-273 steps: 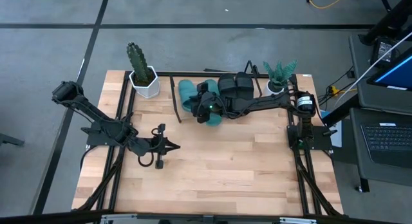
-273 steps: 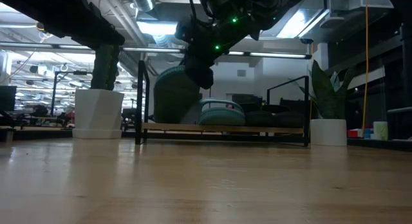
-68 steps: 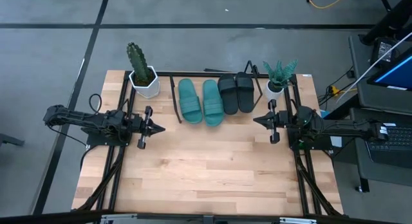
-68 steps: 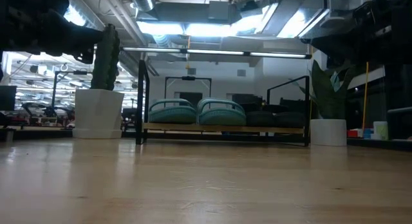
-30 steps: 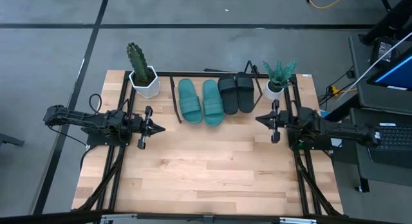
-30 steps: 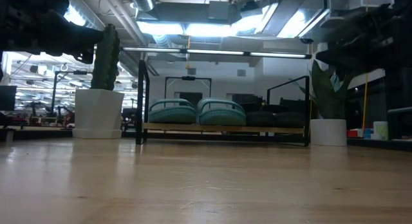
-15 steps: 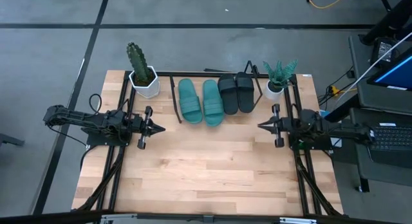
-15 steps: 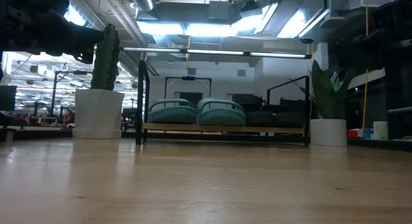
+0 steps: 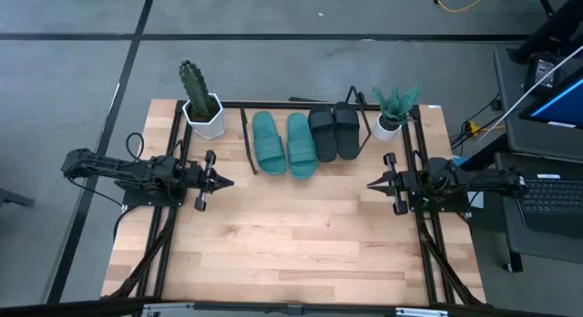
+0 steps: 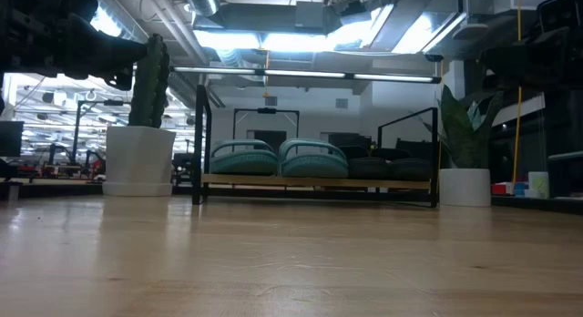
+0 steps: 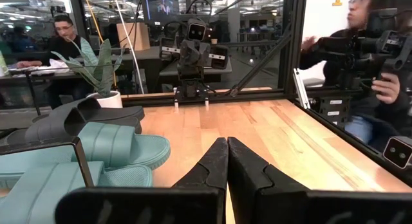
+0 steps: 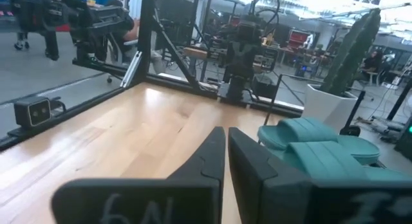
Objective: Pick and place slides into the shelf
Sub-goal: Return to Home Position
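Since all four slides (image 9: 299,142), two teal and two black, lie side by side on the shelf (image 10: 319,181) at the far edge of the table (image 9: 301,235), the left gripper (image 9: 223,181) and right gripper (image 9: 372,183) sit at opposite sides, fingers clenched on nothing, apparently parked, job done

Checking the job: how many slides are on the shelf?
4, in a row on the shelf, cactus to leafy plant: left teal slide, right teal slide, left black slide, right black slide. None seems hidden.
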